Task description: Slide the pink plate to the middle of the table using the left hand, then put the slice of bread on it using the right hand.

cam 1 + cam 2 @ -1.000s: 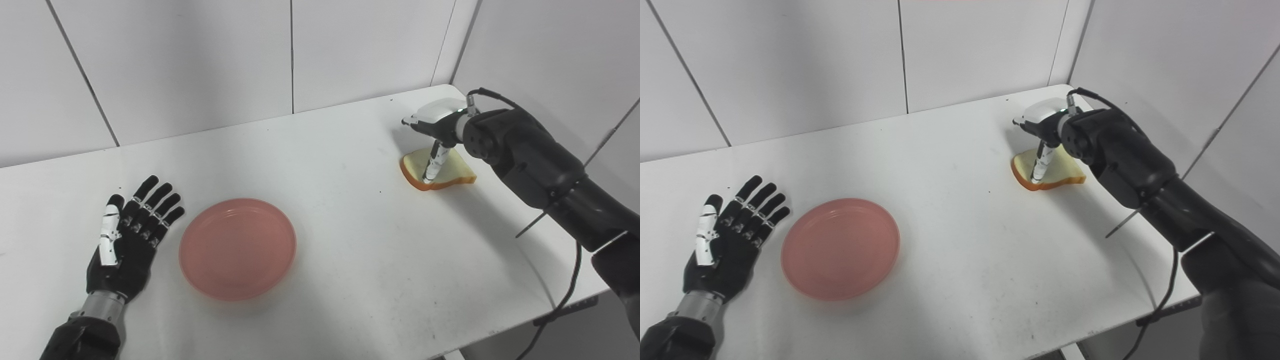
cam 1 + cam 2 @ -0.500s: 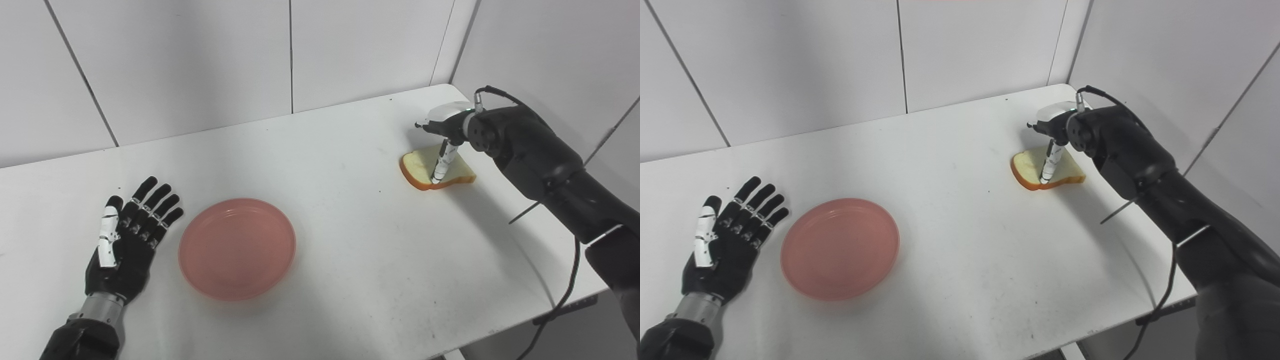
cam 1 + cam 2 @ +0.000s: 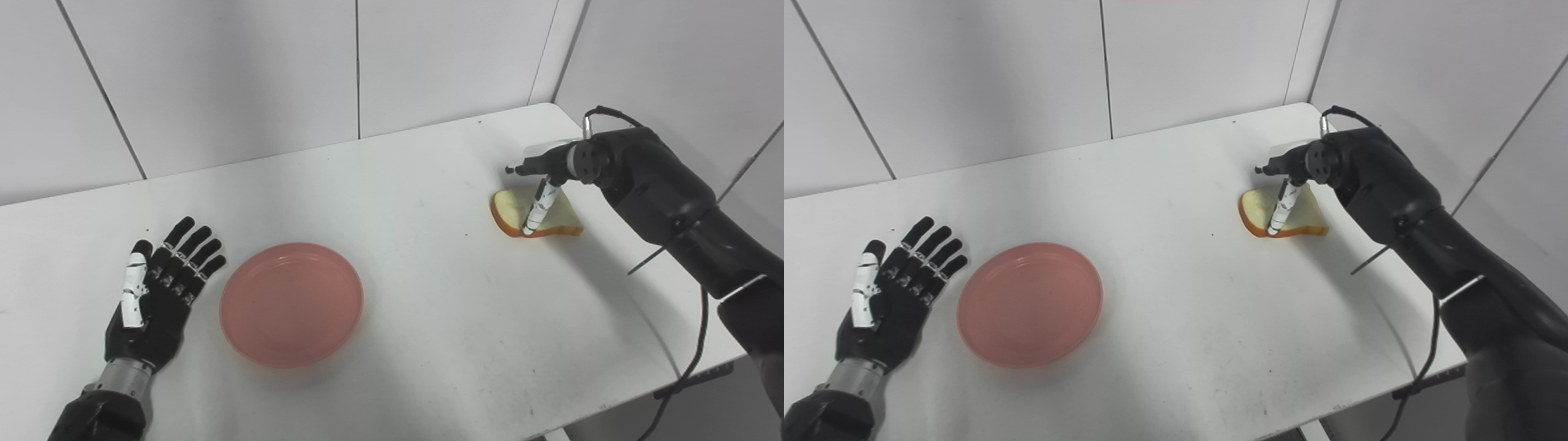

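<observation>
Through the left eye view, the left hand (image 3: 153, 294) lies flat, fingers apart, just left of the plate (image 3: 291, 304) on the table (image 3: 429, 343). Through the right eye view, the right hand (image 3: 1295, 177) hangs over the bread (image 3: 1283, 214) at the far right, one finger down on the slice; whether it grips cannot be told.

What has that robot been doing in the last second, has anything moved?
The right robot hand has tipped lower over the bread, and the slice has slid slightly nearer. The left robot hand stayed flat and open beside the pink plate, which did not move.
</observation>
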You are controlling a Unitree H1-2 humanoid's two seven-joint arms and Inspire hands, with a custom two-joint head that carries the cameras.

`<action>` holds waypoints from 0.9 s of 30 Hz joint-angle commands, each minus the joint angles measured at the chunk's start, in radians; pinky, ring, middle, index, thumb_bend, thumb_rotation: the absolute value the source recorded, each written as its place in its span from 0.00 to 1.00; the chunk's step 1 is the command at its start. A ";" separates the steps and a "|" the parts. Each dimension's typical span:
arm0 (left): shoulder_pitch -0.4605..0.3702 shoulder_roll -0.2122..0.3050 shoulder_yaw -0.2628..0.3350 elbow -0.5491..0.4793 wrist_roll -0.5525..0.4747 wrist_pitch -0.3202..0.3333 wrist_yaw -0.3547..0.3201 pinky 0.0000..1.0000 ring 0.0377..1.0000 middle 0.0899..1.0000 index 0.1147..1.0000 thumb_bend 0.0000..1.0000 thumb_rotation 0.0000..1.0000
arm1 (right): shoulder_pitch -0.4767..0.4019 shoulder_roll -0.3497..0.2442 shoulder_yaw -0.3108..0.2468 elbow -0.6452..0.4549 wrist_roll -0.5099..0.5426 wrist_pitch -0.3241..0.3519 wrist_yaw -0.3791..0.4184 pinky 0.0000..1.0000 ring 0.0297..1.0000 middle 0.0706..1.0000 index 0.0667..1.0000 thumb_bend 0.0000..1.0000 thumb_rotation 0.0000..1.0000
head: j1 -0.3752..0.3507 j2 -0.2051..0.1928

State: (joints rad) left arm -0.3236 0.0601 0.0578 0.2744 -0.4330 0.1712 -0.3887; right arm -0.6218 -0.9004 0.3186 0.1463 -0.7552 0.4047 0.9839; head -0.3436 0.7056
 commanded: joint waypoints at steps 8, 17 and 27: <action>0.035 0.018 -0.002 0.028 0.015 0.062 0.017 0.85 0.85 0.85 0.84 0.40 1.00 | -0.044 -0.041 -0.005 -0.108 -0.009 0.029 0.032 0.91 0.99 1.00 1.00 1.00 0.28 | 0.000 0.002; 0.038 0.015 -0.006 0.019 0.023 0.062 0.025 0.85 0.85 0.85 0.84 0.41 1.00 | -0.047 -0.052 -0.019 -0.116 0.002 0.030 0.044 0.90 1.00 1.00 1.00 1.00 0.28 | 0.001 0.004; 0.042 0.024 -0.010 0.010 0.018 0.068 0.014 0.85 0.86 0.86 0.85 0.41 1.00 | -0.017 -0.043 0.008 -0.061 -0.061 0.018 -0.004 0.87 1.00 1.00 1.00 1.00 0.33 | 0.003 0.009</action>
State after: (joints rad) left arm -0.3187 0.0663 0.0552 0.2627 -0.4329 0.1764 -0.3889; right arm -0.6150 -0.9137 0.3398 0.0813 -0.7968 0.4210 1.0153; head -0.3405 0.7148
